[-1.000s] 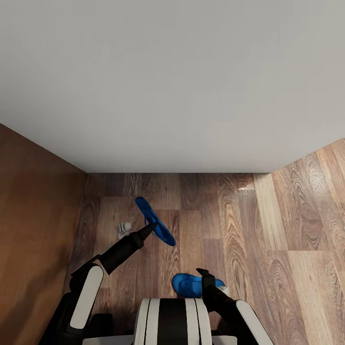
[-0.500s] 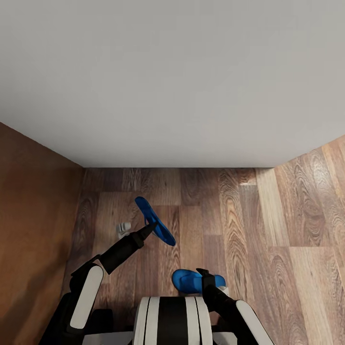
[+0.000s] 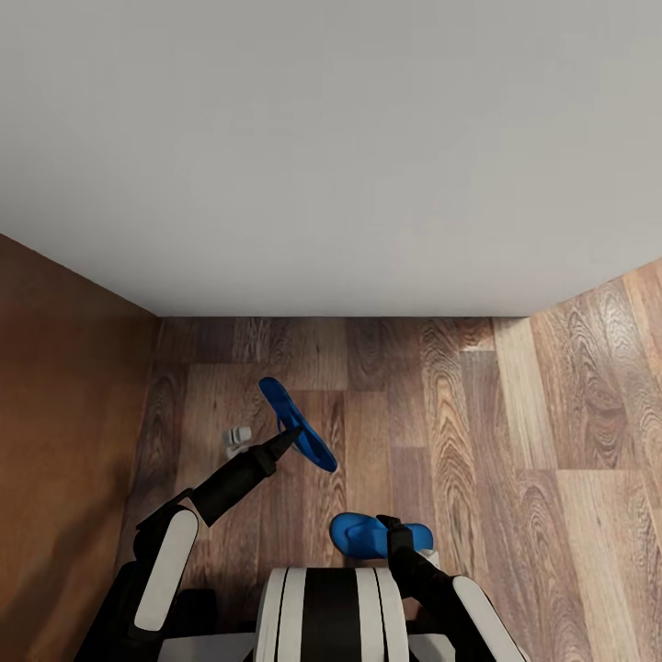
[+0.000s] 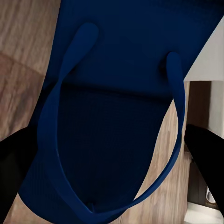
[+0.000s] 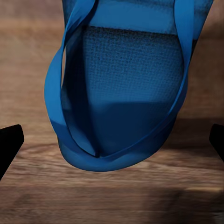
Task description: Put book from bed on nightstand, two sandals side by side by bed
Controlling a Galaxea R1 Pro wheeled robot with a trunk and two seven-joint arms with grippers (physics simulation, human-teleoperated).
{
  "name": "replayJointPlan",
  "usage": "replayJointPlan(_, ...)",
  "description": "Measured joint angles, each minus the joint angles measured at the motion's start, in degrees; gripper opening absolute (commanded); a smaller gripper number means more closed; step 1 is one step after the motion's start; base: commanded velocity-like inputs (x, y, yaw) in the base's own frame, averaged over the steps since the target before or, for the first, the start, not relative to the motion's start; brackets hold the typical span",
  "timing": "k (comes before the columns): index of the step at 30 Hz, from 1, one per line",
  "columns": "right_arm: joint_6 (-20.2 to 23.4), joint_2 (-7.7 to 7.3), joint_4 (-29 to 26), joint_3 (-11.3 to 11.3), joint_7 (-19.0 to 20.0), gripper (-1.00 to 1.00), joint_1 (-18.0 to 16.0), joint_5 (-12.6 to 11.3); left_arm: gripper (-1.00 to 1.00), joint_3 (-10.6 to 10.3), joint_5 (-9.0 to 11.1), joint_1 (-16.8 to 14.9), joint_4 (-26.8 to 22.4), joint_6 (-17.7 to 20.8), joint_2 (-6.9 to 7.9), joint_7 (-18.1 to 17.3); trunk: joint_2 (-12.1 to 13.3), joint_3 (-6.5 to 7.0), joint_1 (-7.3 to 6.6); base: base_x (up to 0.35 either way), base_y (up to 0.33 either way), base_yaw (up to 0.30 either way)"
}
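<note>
Right tool [image 3: 393,526]: at 6 o'clock just before the trunk, open around the near sandal [image 3: 360,537]; in the right wrist view its dark fingertips [image 5: 9,140] stood wide either side of the blue sole [image 5: 126,88].
Near sandal: lay on the wood-plank floor [image 3: 515,432].
Left tool [image 3: 292,432]: toward 11 o'clock, gripping the far sandal [image 3: 296,425].
Far sandal: tilted on edge, raised off the floor; straps showed blue in the left wrist view [image 4: 112,116].
Small white object [image 3: 239,439]: at 10 o'clock, part of the left arm at its wrist.
Bed [image 3: 331,138]: pale grey surface at 12 o'clock, beyond both sandals.
Brown panel [image 3: 55,414]: at 9 o'clock.
</note>
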Motion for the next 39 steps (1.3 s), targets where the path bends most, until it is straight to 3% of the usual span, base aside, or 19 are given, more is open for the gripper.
replayJointPlan(35,0.0,0.0,0.0,-0.01,0.03,1.0,0.0,0.0,-1.0,0.0,0.0,0.0,0.0,0.0,0.0,-0.01,0.0,0.0,0.0,0.0,0.0,0.0)
replayJointPlan(39,0.0,0.0,0.0,0.0,0.03,1.0,0.0,0.0,-1.0,0.0,0.0,0.0,0.0,0.08,0.0,0.0,-0.04,-0.67,0.08,0.0,0.0,0.0)
